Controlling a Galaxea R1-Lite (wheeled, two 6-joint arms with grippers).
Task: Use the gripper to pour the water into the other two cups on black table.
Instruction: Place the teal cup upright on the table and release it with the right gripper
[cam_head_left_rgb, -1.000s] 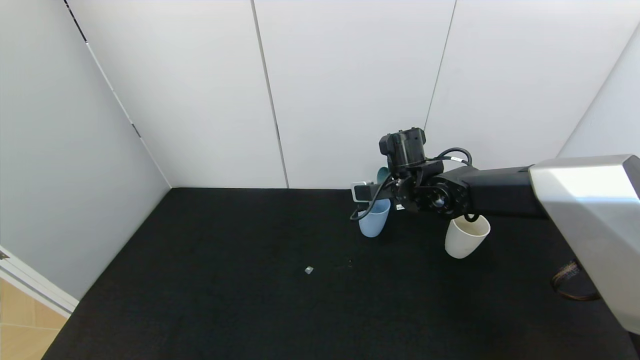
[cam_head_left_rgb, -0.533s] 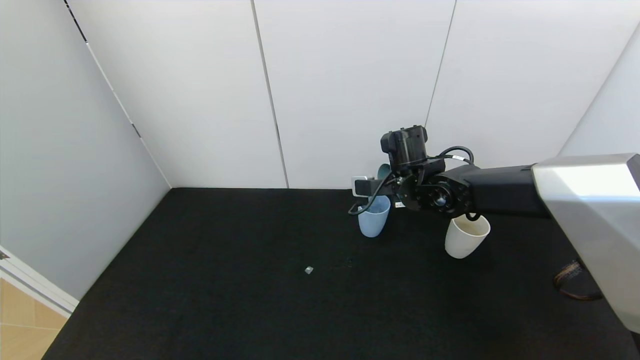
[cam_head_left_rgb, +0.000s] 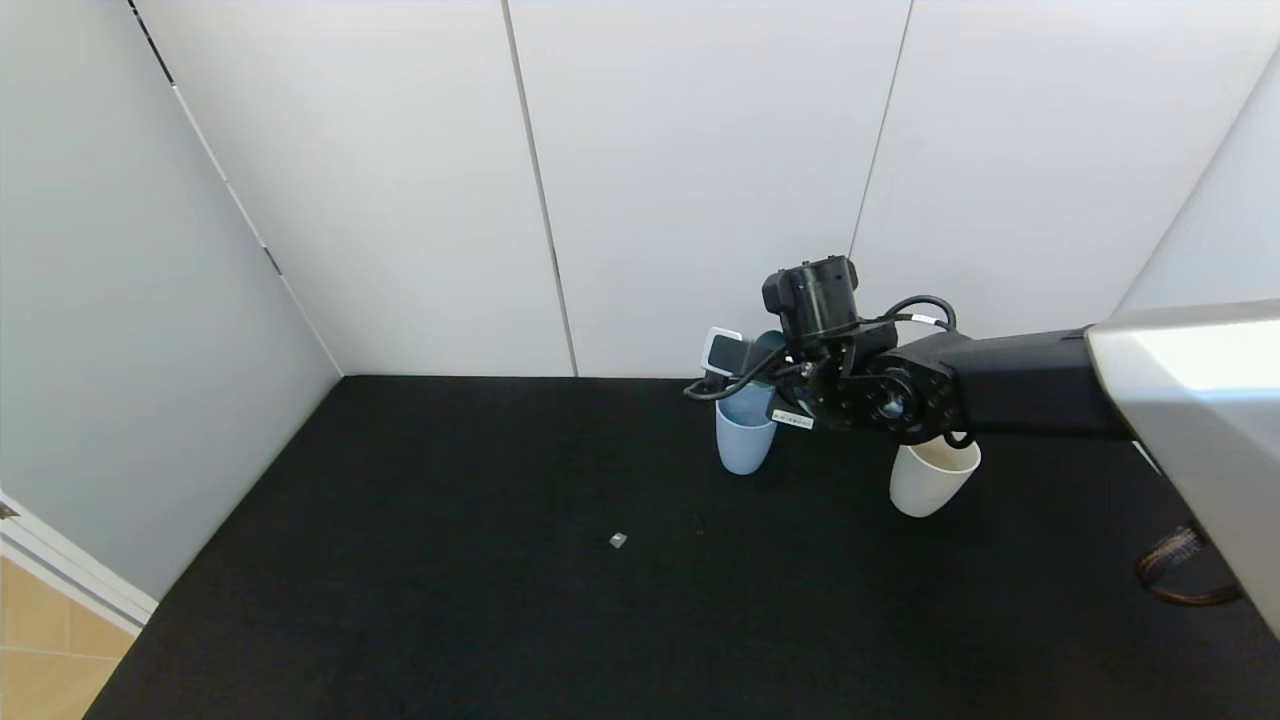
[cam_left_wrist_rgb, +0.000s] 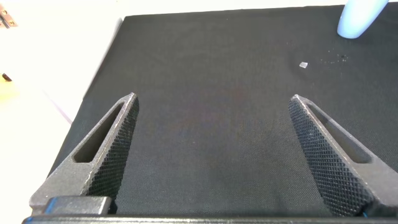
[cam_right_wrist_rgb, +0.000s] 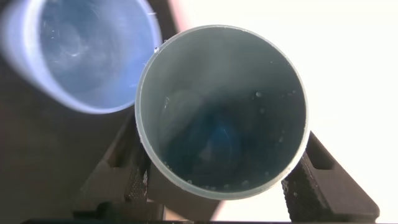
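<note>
My right gripper (cam_head_left_rgb: 772, 372) reaches in from the right and is shut on a mint-green cup (cam_head_left_rgb: 768, 345) with a dark teal inside, held tipped above the light blue cup (cam_head_left_rgb: 744, 440). In the right wrist view the mint-green cup (cam_right_wrist_rgb: 221, 106) sits between the fingers (cam_right_wrist_rgb: 127, 168), small drops cling inside it, and the light blue cup (cam_right_wrist_rgb: 84, 53) lies just beside its rim. The cream-beige cup (cam_head_left_rgb: 930, 478) stands on the black table (cam_head_left_rgb: 450, 580), partly under the arm. My left gripper (cam_left_wrist_rgb: 214, 106) is open and empty, high over the table, far from the cups.
A small grey bit (cam_head_left_rgb: 617, 540) lies on the table in front of the cups; it also shows in the left wrist view (cam_left_wrist_rgb: 303, 65). A looped cable (cam_head_left_rgb: 1185, 580) lies at the right edge. White walls close the back and left.
My right wrist has rolled: the white-grey box rose and the mint-green cup turned back towards upright. Both standing cups stayed put.
</note>
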